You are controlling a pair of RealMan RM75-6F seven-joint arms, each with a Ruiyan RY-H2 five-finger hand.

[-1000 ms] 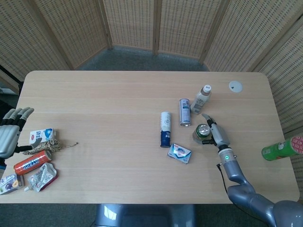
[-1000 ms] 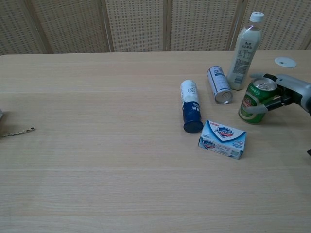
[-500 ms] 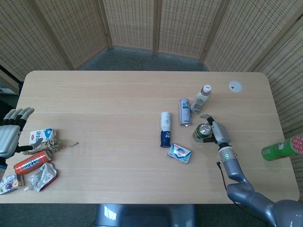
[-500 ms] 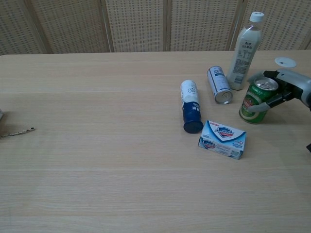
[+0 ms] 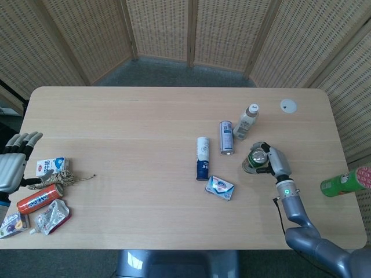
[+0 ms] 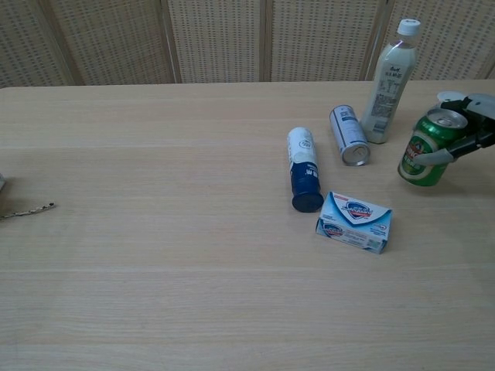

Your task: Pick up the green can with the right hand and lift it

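Observation:
The green can [image 5: 255, 158] [image 6: 426, 151] with its silver top stands slightly tilted, right of the lying silver can. My right hand [image 5: 275, 161] [image 6: 474, 128] grips it from the right side, fingers wrapped around its body. In the chest view the can sits high against the tabletop, near the right edge of the frame. My left hand [image 5: 11, 161] hovers at the table's far left edge with fingers apart and nothing in it; the chest view does not show it.
Close left of the can are a white bottle [image 5: 246, 120] [image 6: 389, 81], a lying silver can [image 5: 226, 137] [image 6: 349, 134], a blue-white spray can [image 5: 202, 157] and a soap box [image 5: 220, 187] [image 6: 354, 222]. A green tube [image 5: 345, 182] is at the right edge. Cartons, a red can [image 5: 39, 199] and rope lie front left.
My right hand closed around the green can and carried it to the right and upward in the chest view. The left hand stayed where it was.

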